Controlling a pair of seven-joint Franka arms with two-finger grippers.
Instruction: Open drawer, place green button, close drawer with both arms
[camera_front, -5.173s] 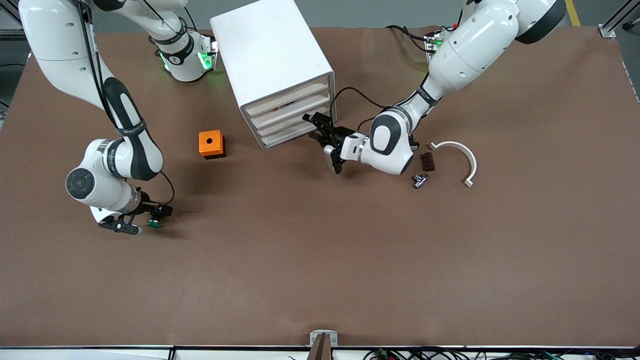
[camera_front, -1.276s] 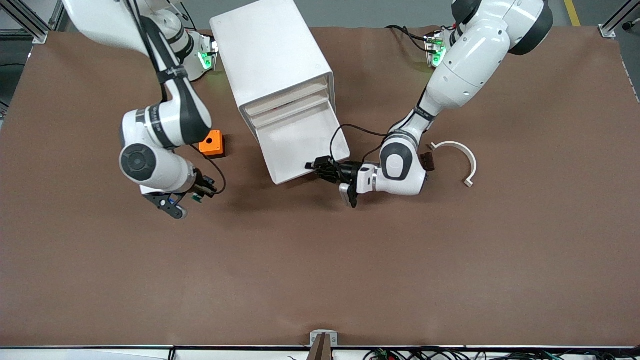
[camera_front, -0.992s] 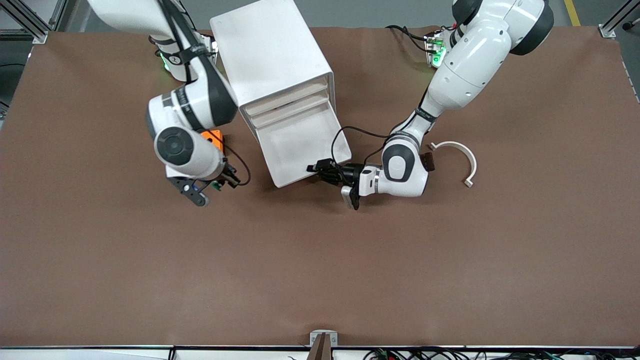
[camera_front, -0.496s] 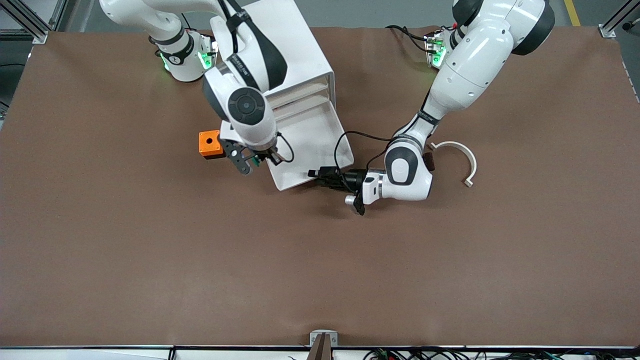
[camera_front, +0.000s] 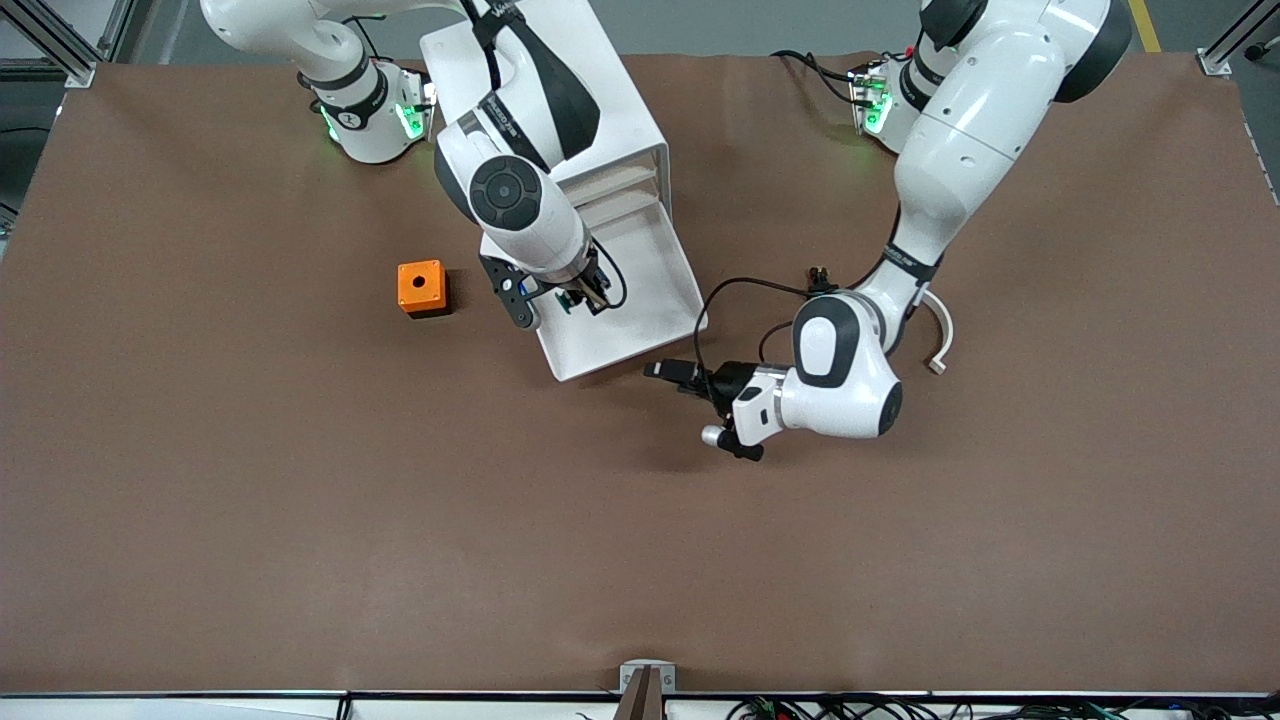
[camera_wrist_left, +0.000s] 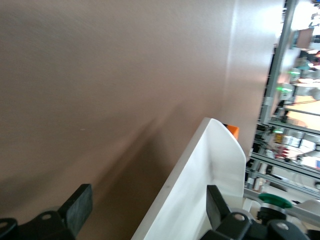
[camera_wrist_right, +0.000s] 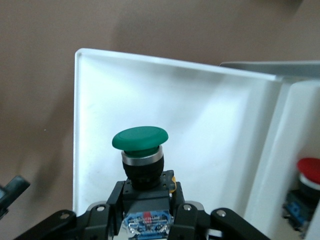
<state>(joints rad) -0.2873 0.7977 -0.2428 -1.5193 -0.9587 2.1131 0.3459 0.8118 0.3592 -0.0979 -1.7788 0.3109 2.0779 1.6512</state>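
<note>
The drawer (camera_front: 640, 300), a lower one of the white cabinet (camera_front: 540, 100), stands pulled out and is empty inside. My right gripper (camera_front: 577, 297) is over the drawer, shut on the button (camera_front: 570, 300). In the right wrist view the gripper (camera_wrist_right: 145, 196) grips the black body and the green cap (camera_wrist_right: 140, 138) points sideways. My left gripper (camera_front: 672, 376) is open and empty, low over the table just off the drawer's front corner and not touching it. In the left wrist view its fingers (camera_wrist_left: 78, 207) are clear of the drawer's front wall (camera_wrist_left: 200, 190), and the gripper (camera_wrist_left: 147, 196) holds nothing.
An orange cube with a hole (camera_front: 421, 287) lies on the table beside the cabinet, toward the right arm's end. A white curved piece (camera_front: 942, 335) lies by the left arm's elbow. A red-capped part (camera_wrist_right: 310, 170) sits in a drawer higher up.
The left gripper pulled the drawer out, then let go and backed away from its front. The right arm carried the button from the table to over the open drawer.
</note>
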